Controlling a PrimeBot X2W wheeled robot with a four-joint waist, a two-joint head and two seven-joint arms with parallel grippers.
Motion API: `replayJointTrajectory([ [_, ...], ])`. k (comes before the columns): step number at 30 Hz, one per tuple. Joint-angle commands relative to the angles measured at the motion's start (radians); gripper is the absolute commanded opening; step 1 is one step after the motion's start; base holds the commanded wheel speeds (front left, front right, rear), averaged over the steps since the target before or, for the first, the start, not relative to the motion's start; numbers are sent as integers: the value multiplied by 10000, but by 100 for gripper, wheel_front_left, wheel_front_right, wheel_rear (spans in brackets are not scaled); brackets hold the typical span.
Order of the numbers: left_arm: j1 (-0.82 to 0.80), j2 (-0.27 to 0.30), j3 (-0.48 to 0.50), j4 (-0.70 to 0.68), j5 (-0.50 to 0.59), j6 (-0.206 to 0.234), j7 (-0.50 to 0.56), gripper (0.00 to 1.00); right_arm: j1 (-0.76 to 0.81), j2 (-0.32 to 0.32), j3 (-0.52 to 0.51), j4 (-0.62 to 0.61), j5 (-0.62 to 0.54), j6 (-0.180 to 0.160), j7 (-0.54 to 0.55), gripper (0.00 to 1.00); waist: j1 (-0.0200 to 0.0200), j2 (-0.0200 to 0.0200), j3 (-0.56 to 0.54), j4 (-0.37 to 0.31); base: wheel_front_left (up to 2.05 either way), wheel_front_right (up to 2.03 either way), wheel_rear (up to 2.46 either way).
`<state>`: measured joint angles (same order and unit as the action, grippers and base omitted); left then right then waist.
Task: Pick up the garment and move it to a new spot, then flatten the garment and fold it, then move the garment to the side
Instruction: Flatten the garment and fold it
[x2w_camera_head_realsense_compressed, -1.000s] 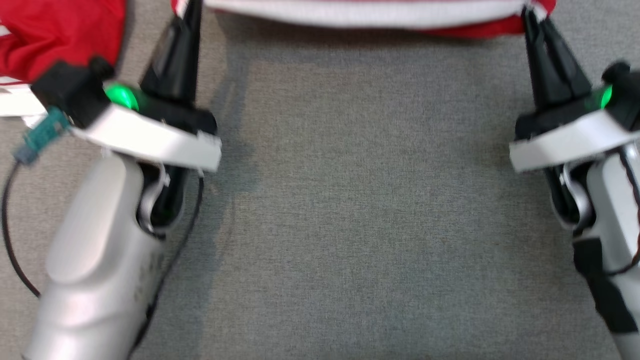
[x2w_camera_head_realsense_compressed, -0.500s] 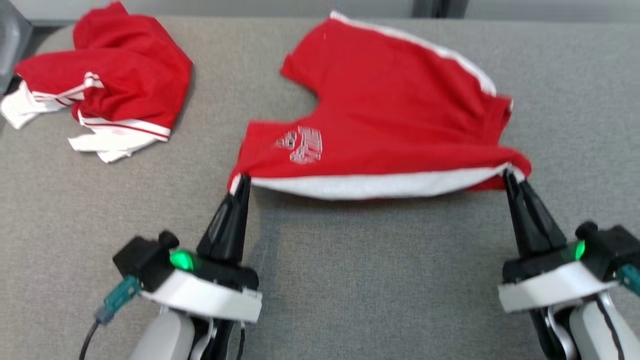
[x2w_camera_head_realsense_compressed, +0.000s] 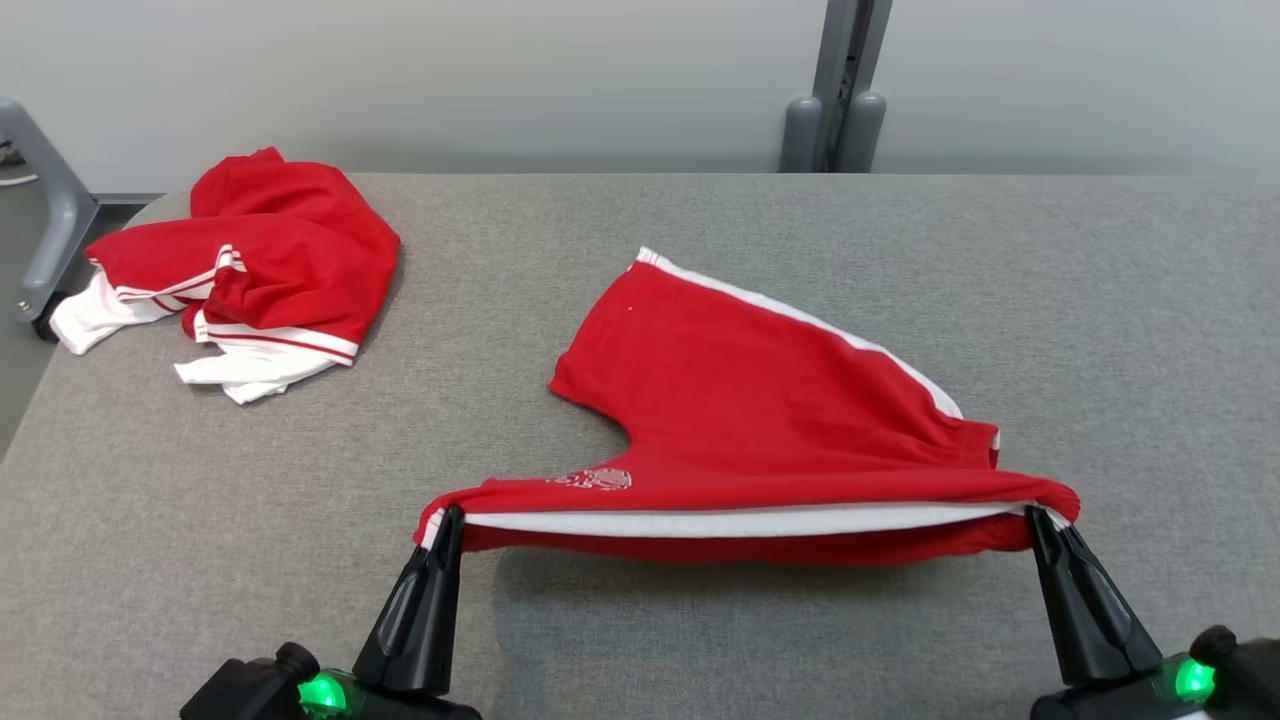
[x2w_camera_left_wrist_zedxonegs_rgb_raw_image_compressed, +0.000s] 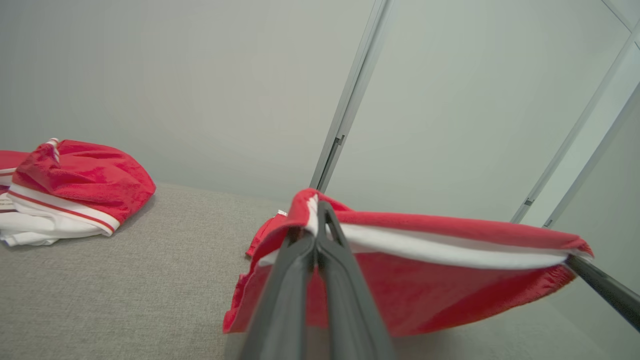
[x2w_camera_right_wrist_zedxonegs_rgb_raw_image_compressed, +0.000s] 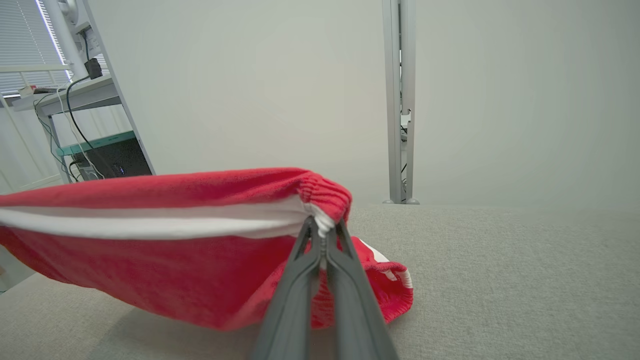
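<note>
Table (x2w_camera_head_realsense_compressed: 700, 240): 1 garment (x2w_camera_head_realsense_compressed: 760, 420), 1 heap (x2w_camera_head_realsense_compressed: 270, 250), 2 grippers (x2w_camera_head_realsense_compressed: 450, 518) (x2w_camera_head_realsense_compressed: 1036, 518)

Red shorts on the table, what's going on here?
The robot holds the red shorts with a white side stripe by its two ends, left gripper and right gripper both shut on it. The striped side hangs stretched above the grey fabric table; the legs trail on it. Crumpled red clothes lie far left.

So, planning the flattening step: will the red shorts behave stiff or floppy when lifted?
Probably floppy: the red shorts sag between the left gripper and right gripper, legs trailing on the table. Likely light: two fingertip pinches carry it.
</note>
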<state>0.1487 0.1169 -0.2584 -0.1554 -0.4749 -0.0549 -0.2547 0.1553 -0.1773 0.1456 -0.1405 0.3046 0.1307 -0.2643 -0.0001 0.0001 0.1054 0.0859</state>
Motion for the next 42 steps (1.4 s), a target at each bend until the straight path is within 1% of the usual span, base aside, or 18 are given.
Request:
replayJointTrajectory([
  [1, 102, 104, 73, -179, 41, 92, 51, 0, 120, -114, -28, -112, 47, 1, 5, 0, 1, -1, -4, -66, 0, 0, 0],
  [4, 211, 146, 24, -506, -40, 157, 241, 0, 246, -244, 88, -192, 137, 1, 129, 0, 1, -1, 94, -156, 0, 0, 0],
  [7, -49, 265, -23, -496, 164, 202, 415, 0, 130, -284, 298, 87, 244, 1, 281, 0, 1, -1, 230, -229, 0, 0, 0],
  [10, -384, 312, -33, -287, 203, 229, 592, 0, -124, -294, 433, 491, 385, 1, 373, 0, 1, -1, 378, -288, 0, 0, 0],
  [14, -1093, 333, -36, 368, 117, 95, 768, 0, -501, -279, 601, 1134, 481, 1, 422, 0, 1, -1, 651, -373, 0, 0, 0],
  [19, -2408, 429, -172, 1464, 221, -160, 953, 0, -1181, -194, 832, 1821, 678, 1, 372, 0, 1, -1, 1139, -587, 0, 0, 0],
  [22, -3448, 603, -337, 2258, 497, -261, 1173, 0, -1628, -66, 879, 2248, 927, 1, 463, 0, 1, -1, 1499, -765, 0, 0, 0],
  [28, -5586, 436, -522, 4006, 564, -443, 1275, 0, -2468, 311, 1012, 2941, 1140, 1, 358, 0, 1, -1, 2143, -1139, 0, 0, 0],
  [36, -8110, 352, -856, 6852, 786, -589, 1455, 0, -3525, 819, 1063, 3547, 1101, 1, 148, 0, 1, -1, 2874, -1604, 0, 0, 0],
  [37, -8110, 352, -856, 6852, 786, -589, 1455, 0, -3525, 819, 1063, 3547, 1101, 1, 148, 0, 1, -1, 2874, -1604, 0, 0, 0],
  [42, -9494, 240, -1001, 8442, 951, -613, 1457, 0, -4033, 1023, 1123, 3803, 974, 1, 100, 0, 1, -1, 3210, -1762, 0, 0, 0],
])
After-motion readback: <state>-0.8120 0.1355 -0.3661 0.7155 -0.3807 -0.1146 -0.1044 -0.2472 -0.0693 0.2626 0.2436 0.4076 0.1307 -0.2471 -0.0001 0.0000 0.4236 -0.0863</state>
